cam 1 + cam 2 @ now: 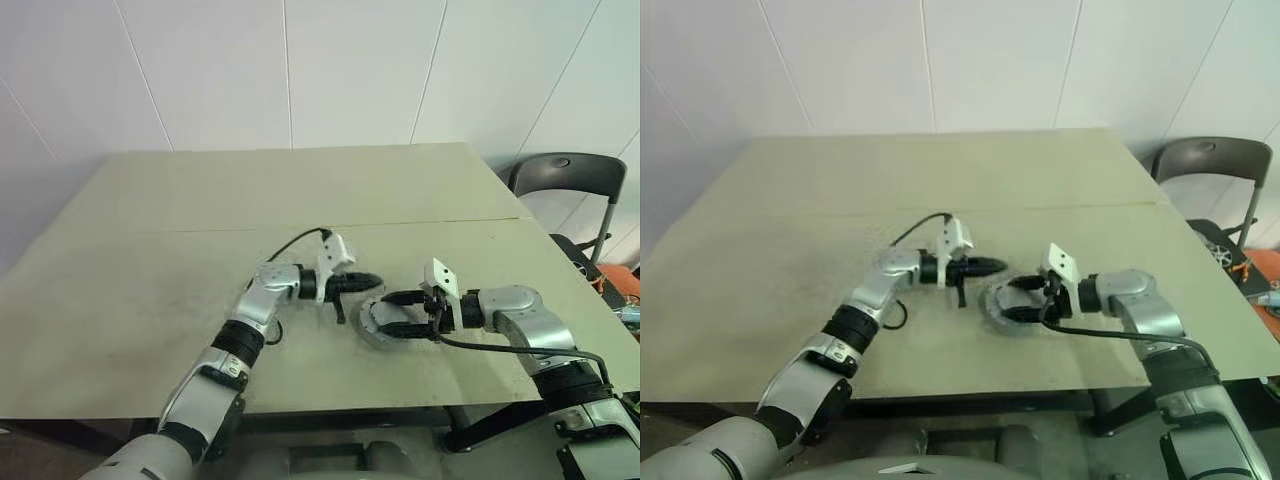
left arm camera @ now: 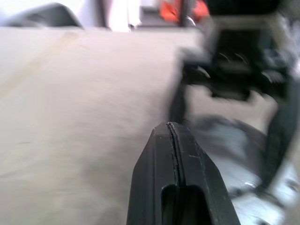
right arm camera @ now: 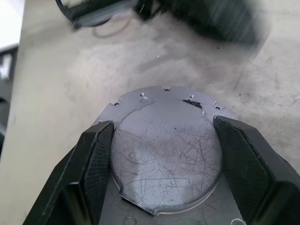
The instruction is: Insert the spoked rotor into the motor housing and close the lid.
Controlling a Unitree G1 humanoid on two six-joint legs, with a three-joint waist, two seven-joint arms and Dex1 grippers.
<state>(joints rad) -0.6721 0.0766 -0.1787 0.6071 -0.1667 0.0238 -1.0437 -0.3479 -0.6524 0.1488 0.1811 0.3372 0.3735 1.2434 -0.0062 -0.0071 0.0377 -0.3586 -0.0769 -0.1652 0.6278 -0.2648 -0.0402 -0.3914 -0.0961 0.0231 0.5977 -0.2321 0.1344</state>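
The motor housing (image 1: 369, 327), a short silver-grey puck, sits on the table (image 1: 180, 260) near its front edge. My right gripper (image 1: 386, 314) reaches in from the right and is shut on the housing, one black finger (image 3: 93, 154) on each side. A scratched silver lid (image 3: 164, 150) lies on top of the housing, with a small dark gap at its far edge. The spoked rotor is hidden. Just left of the housing and a little above it, my left gripper (image 1: 372, 281) hovers shut and empty, its tip (image 2: 171, 127) pointing at the right gripper.
A seam runs across the table behind the grippers. A dark chair (image 1: 565, 175) stands off the back right corner, and orange clutter (image 1: 620, 285) lies beyond the right edge. A black cable (image 1: 295, 240) loops from the left wrist.
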